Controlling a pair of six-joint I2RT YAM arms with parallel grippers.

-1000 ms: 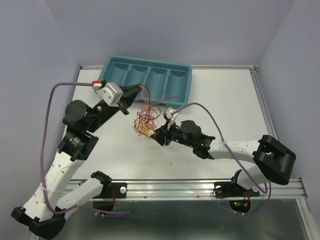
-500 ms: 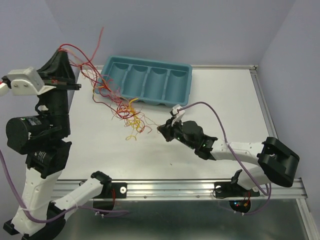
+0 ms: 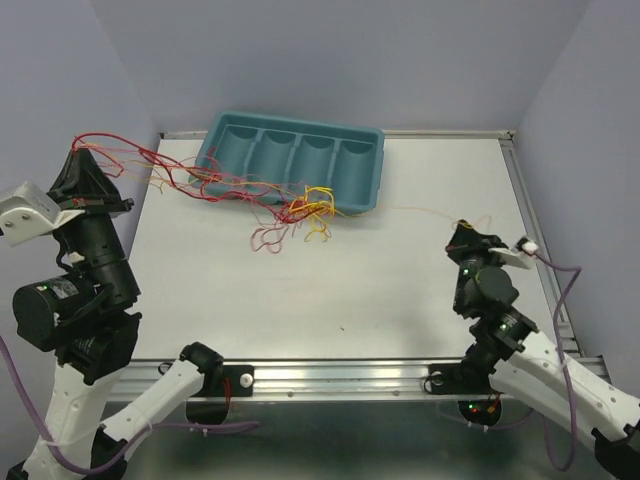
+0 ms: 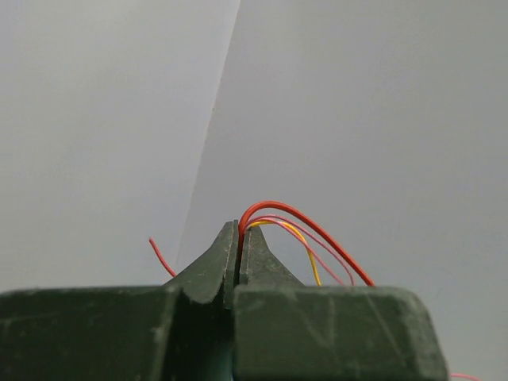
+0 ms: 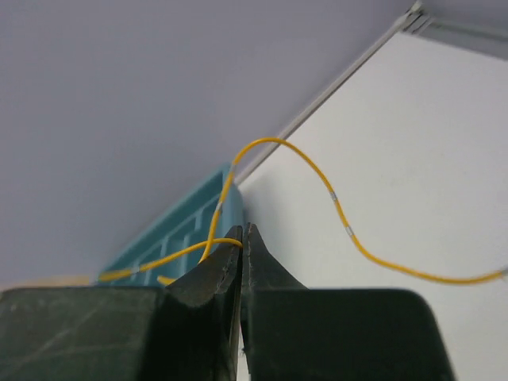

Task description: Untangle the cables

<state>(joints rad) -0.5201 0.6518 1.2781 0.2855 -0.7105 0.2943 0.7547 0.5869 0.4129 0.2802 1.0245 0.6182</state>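
Observation:
The cables (image 3: 300,208) are thin red, orange and yellow wires, knotted in a loose clump that hangs in the air between my grippers, in front of the teal tray. Several red, pink and yellow strands (image 3: 160,165) stretch from the clump up to my left gripper (image 3: 80,152), raised at the far left. In the left wrist view, my left gripper (image 4: 239,232) is shut on those strands (image 4: 305,218). My right gripper (image 3: 462,232) is at the right side of the table. It (image 5: 242,232) is shut on one yellow cable (image 5: 317,171), which runs back toward the clump.
The teal tray (image 3: 300,117) with its row of compartments lies at the back of the table; its edge (image 5: 178,226) shows in the right wrist view. Raised metal rails (image 3: 525,200) border the table. Purple arm cables (image 3: 565,300) hang by each arm.
The right gripper shut on a yellow cable and pulled it far to the right. The left arm swung up and left with its strands. The clump has been drawn out flatter.

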